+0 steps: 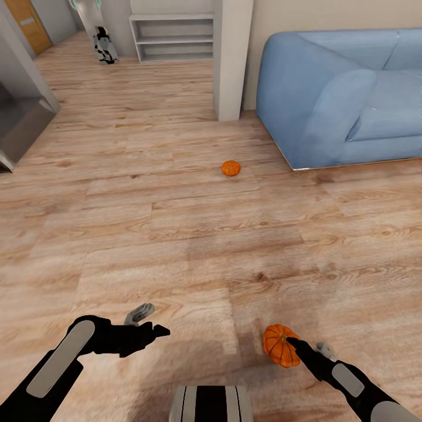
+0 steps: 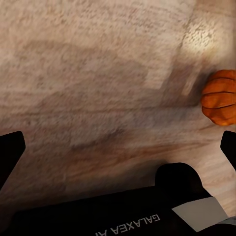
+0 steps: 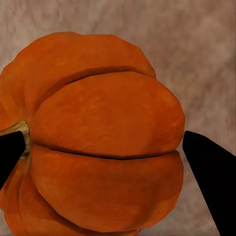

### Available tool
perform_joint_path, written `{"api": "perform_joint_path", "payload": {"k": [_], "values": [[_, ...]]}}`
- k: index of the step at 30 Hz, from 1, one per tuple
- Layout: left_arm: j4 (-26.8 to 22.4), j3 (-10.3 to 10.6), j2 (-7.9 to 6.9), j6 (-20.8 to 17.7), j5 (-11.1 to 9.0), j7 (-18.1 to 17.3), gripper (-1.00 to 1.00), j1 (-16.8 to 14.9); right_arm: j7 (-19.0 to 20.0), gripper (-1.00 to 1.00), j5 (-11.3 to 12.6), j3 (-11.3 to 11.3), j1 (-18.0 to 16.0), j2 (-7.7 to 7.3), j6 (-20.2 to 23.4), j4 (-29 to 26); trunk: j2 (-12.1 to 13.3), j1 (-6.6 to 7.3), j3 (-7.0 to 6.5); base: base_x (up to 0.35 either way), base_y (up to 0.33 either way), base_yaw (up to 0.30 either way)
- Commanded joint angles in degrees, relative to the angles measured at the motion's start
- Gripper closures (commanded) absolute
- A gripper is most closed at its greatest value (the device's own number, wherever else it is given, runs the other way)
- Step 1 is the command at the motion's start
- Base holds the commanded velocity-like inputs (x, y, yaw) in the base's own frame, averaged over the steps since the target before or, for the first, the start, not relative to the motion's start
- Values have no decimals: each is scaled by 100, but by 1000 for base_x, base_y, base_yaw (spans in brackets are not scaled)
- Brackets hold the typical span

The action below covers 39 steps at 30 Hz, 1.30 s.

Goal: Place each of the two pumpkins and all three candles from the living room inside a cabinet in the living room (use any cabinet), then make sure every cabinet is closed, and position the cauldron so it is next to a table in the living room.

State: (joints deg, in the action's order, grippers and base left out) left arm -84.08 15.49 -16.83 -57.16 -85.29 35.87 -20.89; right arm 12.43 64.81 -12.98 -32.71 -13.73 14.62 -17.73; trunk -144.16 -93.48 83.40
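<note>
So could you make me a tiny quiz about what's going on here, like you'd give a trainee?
1. True or false: the right gripper has the near round orange pumpkin between its fingers.
2. How many pumpkins lie on the wooden floor?
3. What is nearer the far pumpkin: A the blue sofa, B the grey shelf unit?

Key: 1 true; 2 two; 3 A.

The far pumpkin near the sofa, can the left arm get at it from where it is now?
Probably not. That pumpkin lies well ahead on the bare floor, far beyond the left gripper. Nothing blocks the way; the base would likely need to drive closer.
</note>
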Motion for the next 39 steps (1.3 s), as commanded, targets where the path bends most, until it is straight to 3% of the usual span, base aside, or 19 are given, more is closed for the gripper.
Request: {"api": "perform_joint_path", "payload": {"k": [1, 6, 9, 26, 34, 39], "values": [[-6, 7, -5, 3, -58, 61, -100, -3, -109, 100, -56, -18, 2, -7, 5, 14, 0, 3, -18, 0, 0, 0], [-4, 7, -5, 3, -58, 61, -100, -3, -109, 100, -56, -15, 2, -7, 6, 14, 7, 16, -129, 0, 0, 0], [-3, 7, -5, 3, -58, 61, -100, -3, -109, 100, -56, -15, 2, -7, 6, 10, 7, 16, -129, 0, 0, 0], [37, 28, 4, 10, -45, 102, -100, -3, -106, 100, -48, -12, 2, -7, 10, -155, 30, 59, -505, 0, 0, 0], [-80, 23, -8, 20, 22, 146, -100, -39, -17, 100, -47, -19, 2, -7, 66, -696, 40, 80, -683, 0, 0, 0], [-85, -34, -65, 20, 5, 529, -100, -264, -5, 100, -47, -18, 2, -11, 102, -806, 47, 93, -793, 0, 0, 0]]}}
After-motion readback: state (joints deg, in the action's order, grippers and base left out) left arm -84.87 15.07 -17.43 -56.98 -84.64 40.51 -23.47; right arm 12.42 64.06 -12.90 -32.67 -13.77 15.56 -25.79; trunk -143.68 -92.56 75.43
